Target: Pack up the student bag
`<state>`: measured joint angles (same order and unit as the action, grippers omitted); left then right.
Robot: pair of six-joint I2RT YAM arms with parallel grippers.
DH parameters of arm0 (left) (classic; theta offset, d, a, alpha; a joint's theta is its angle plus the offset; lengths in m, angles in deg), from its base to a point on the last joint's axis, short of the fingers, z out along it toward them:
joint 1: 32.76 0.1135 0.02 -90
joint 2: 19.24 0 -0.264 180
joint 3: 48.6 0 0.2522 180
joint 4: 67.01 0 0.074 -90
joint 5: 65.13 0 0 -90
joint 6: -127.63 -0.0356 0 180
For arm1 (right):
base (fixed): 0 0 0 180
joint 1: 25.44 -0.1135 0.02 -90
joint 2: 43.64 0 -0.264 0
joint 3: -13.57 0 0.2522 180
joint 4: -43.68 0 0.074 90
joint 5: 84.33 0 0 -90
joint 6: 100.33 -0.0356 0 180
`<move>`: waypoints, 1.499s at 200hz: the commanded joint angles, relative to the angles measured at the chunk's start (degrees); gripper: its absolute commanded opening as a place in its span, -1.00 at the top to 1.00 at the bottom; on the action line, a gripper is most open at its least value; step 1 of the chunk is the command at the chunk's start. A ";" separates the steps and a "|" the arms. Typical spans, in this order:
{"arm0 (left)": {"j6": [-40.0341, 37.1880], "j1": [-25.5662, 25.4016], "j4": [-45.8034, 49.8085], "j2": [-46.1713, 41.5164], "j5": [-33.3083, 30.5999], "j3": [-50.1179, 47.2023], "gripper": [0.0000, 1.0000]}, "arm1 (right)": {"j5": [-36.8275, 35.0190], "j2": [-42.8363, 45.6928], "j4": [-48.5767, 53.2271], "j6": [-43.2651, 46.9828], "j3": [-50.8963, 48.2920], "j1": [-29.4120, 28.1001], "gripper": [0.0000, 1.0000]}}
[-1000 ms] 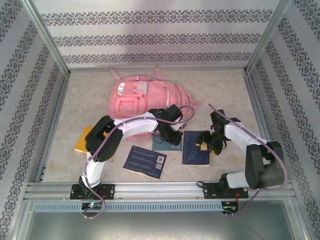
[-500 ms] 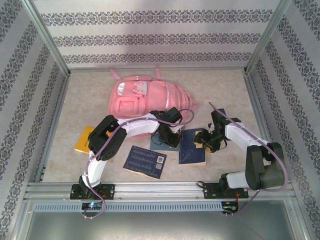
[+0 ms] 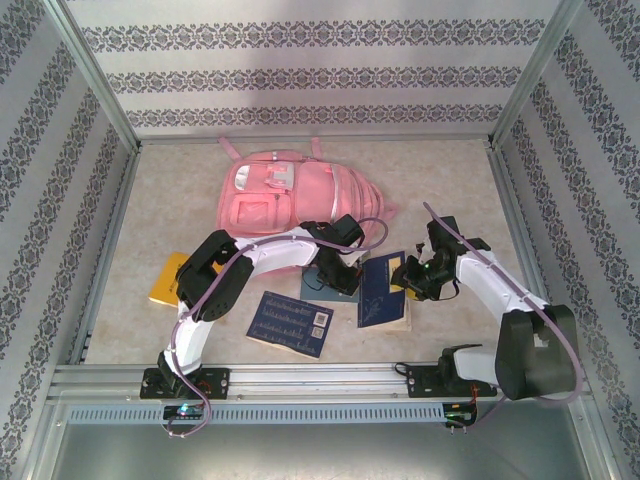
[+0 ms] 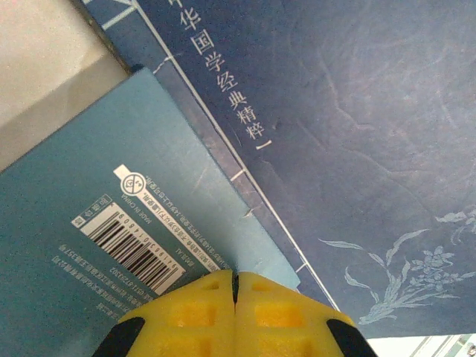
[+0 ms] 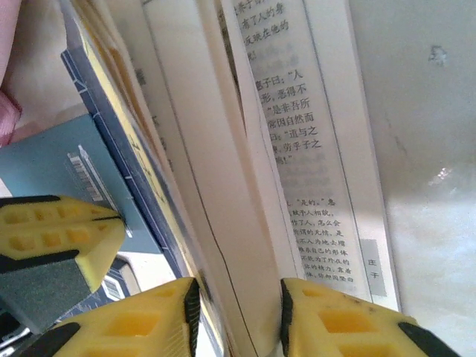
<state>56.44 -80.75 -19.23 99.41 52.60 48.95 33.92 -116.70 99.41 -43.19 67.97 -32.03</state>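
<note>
The student bag [image 3: 290, 195], pink, lies flat at the back centre of the table. In front of it lie a teal book [image 3: 322, 284] and a dark blue book [image 3: 383, 290], the teal one partly over the blue. My left gripper [image 3: 340, 274] is shut, its yellow fingertips [image 4: 234, 286] pressing down on the teal book [image 4: 111, 223] beside the blue cover [image 4: 335, 149]. My right gripper [image 3: 411, 277] is at the blue book's right edge, jaws part open around a lifted wad of pages [image 5: 238, 245].
A second dark blue book [image 3: 291, 322] with a white label lies near the front centre. An orange book [image 3: 163, 280] sits at the left, partly under the left arm. Metal frame rails [image 3: 300, 375] and patterned walls bound the table.
My right gripper has partly closed around the blue book's page edge, and the book has shifted left, tilting. The left gripper stays shut on the teal book.
</note>
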 commanded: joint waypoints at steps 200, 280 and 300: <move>-0.71 -0.44 3.64 -0.06 -1.98 -2.58 1.00 | 0.81 -4.72 2.68 2.06 2.81 -3.55 0.49; 6.87 2.35 3.09 -10.12 0.93 -1.84 0.60 | -4.99 4.75 8.44 1.70 5.76 -3.24 0.98; 10.70 3.02 2.28 -14.07 0.65 -1.63 0.29 | -4.57 6.61 9.30 1.32 8.12 -4.17 0.98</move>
<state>61.75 -78.87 -17.76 92.15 53.10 46.39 30.92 -112.52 106.23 -41.66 72.41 -35.36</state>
